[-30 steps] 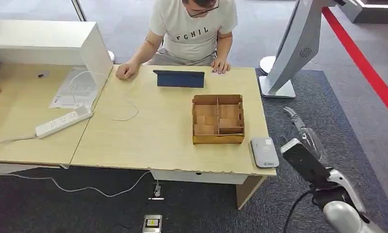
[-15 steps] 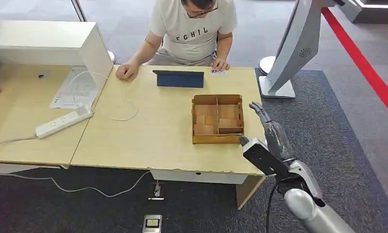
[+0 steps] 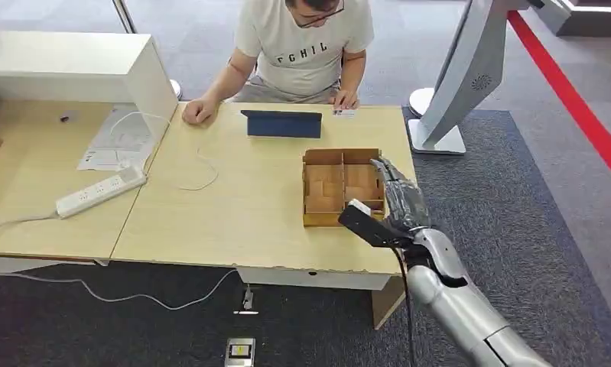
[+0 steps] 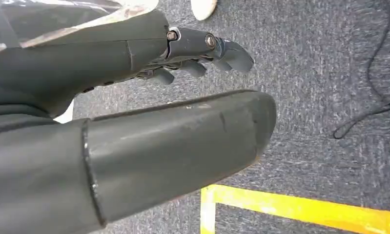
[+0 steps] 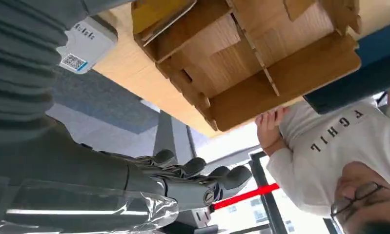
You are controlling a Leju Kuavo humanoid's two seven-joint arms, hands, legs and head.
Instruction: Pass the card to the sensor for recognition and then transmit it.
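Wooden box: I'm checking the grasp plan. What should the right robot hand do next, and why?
Probably ease the right robot hand down into the wooden box: it hovers open over the box's right edge, holding nothing, and the sensor lies bare.

The silver right arm rises from the 5 o'clock corner of the head view toward 11 o'clock, ending in the right hand [image 3: 398, 200], raised with its dark fingers [image 3: 386, 172] extended, loosely together, and nothing between them. In the wrist view the left hand [image 4: 134, 97] hangs over carpet, thumb [image 4: 183, 141] straight, fingers [image 4: 207, 46] slightly curled and apart, holding nothing.
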